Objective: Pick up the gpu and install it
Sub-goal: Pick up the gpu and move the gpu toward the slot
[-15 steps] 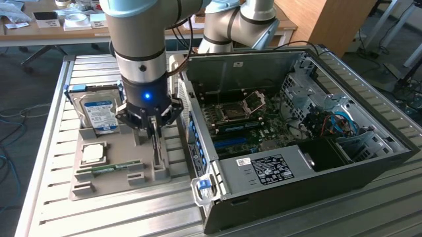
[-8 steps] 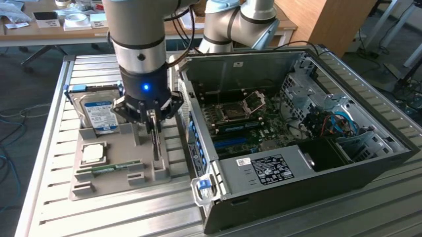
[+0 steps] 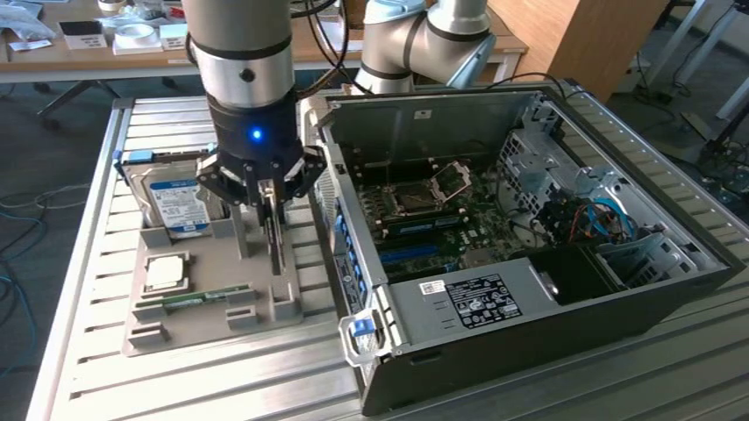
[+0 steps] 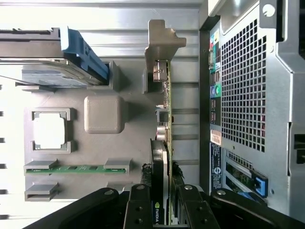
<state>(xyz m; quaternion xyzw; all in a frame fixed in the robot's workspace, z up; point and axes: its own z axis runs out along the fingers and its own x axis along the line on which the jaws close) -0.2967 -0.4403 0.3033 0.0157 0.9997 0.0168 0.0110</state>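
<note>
I am looking out over a ribbed, silvery metal desk [image 3: 82,368] that is catching bright light. Behind it a long pale table [image 3: 70,66] is carrying white boxes [image 3: 139,37] and clutter. A wooden panel [image 3: 585,35] is standing toward the exterior view's right, and cables [image 3: 17,210] are trailing across the grey floor [image 3: 47,149].

You get soft, even light in the exterior view: the table [image 3: 82,351] slats carry a mild sheen, shadows are faint, and the computer case [image 3: 550,351] drops to deep shade in its lower bay. A blue light [image 3: 254,134] glows on the arm. In the wrist view the slats burn out to white, the processor chip [image 4: 49,130] is washed pale, and the pincer [image 4: 164,210] clamping the gpu [image 4: 167,95] sits nearly black.
</note>
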